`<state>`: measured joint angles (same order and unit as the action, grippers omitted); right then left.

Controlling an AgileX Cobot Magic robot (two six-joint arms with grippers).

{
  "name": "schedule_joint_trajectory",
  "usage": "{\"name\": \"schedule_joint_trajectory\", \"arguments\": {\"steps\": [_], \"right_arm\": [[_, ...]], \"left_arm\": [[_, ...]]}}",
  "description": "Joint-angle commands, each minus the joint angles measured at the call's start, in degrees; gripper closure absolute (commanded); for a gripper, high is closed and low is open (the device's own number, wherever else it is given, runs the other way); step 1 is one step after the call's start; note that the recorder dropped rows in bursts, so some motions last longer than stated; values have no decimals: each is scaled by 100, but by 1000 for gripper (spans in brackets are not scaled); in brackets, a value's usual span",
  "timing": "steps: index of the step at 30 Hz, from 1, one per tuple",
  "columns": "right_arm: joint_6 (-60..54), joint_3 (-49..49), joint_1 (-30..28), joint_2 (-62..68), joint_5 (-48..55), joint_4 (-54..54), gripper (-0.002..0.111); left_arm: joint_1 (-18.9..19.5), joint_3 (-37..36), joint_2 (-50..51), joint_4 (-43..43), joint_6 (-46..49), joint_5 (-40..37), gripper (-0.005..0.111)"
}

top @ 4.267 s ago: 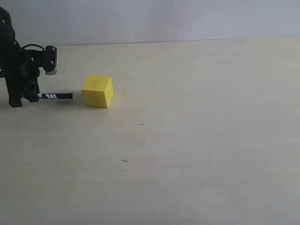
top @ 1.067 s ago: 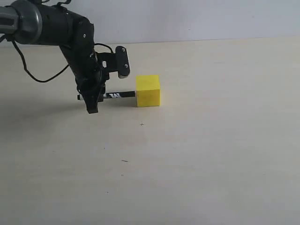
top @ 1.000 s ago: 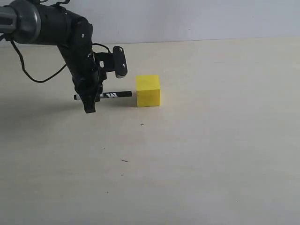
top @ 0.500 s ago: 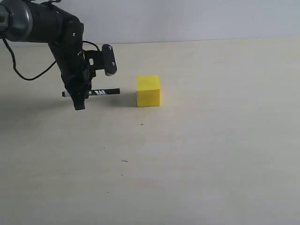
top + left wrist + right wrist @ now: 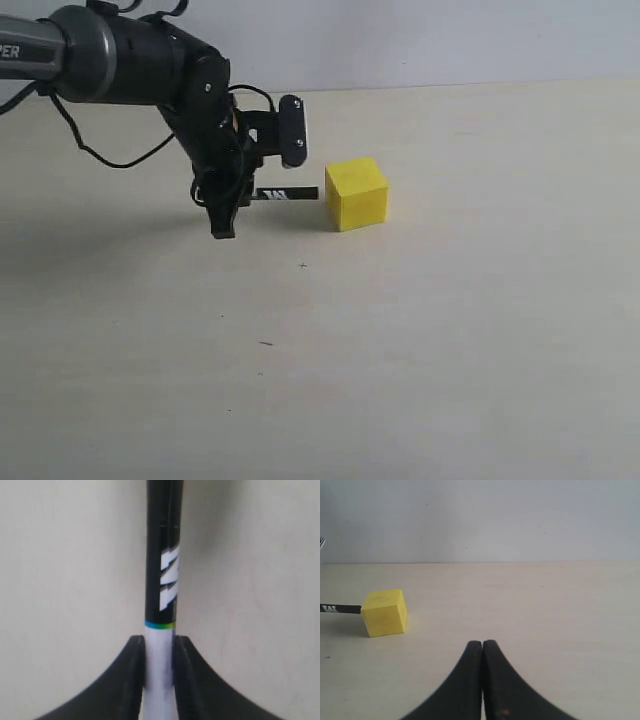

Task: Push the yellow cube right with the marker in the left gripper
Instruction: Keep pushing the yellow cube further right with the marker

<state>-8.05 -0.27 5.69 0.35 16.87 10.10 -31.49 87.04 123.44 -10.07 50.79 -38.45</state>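
Outwardly, in the exterior view, the left hand (image 5: 224,222) hangs fingers-down over the left part of the tabletop (image 5: 450,330), clamped on a marker (image 5: 288,194) that lies level and points to the right. The marker's black tip ends just at the left face of the yellow cube (image 5: 357,194); whether it touches there cannot be told from this angle. The cube sits flat a little right of the middle, turned slightly so that one upright edge faces the camera. A broad stretch of tabletop spreads to its right and toward the camera, and the far edge meets a pale wall (image 5: 450,40) well behind it. A loose black cable (image 5: 110,160) loops under the arm. Next, the left wrist view shows the left hand (image 5: 159,645) pressed tight on both sides of the marker's (image 5: 162,570) white barrel, just behind a thin coloured ring, with the black lettered part running forward over the tabletop (image 5: 75,555). Finally, in the right wrist view the right hand (image 5: 482,647) has its fingers together, holding nothing, well above the tabletop (image 5: 560,610). The cube (image 5: 384,612) stands well apart from it, and the marker's (image 5: 340,609) tip meets the cube's side face.
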Motion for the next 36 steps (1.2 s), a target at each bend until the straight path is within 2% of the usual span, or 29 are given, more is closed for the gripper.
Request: {"name": "schedule_joint_trajectory", "arguments": {"steps": [1,5,8,10,14,18,23,29,32,34,36], "right_arm": [[-29,27,-34,-35,-43,-1,108],[-29,27,-34,-35,-43,-1,108],[-29,27,-34,-35,-43,-1,108],[-29,27,-34,-35,-43,-1,108],[-29,27,-34,-35,-43,-1,108],[-29,27,-34,-35,-43,-1,108],[-29,27,-34,-35,-43,-1,108],[-29,27,-34,-35,-43,-1,108],[-29,27,-34,-35,-43,-1,108],[-29,27,-34,-35,-43,-1,108],[-29,27,-34,-35,-43,-1,108]], "left_arm": [[224,28,-98,-86,-203,-291,107],[207,28,-45,125,-152,-27,107],[-22,28,52,225,-152,700,107],[-223,28,98,212,-152,878,107],[-398,28,99,-131,-242,536,107],[-133,28,13,-537,-851,233,107],[10,28,13,-437,-921,568,107],[-556,28,172,-437,-610,1316,107],[-795,106,188,-462,-624,1318,107],[-795,127,163,-461,-652,1245,107],[-614,141,122,-461,-780,929,107]]}}
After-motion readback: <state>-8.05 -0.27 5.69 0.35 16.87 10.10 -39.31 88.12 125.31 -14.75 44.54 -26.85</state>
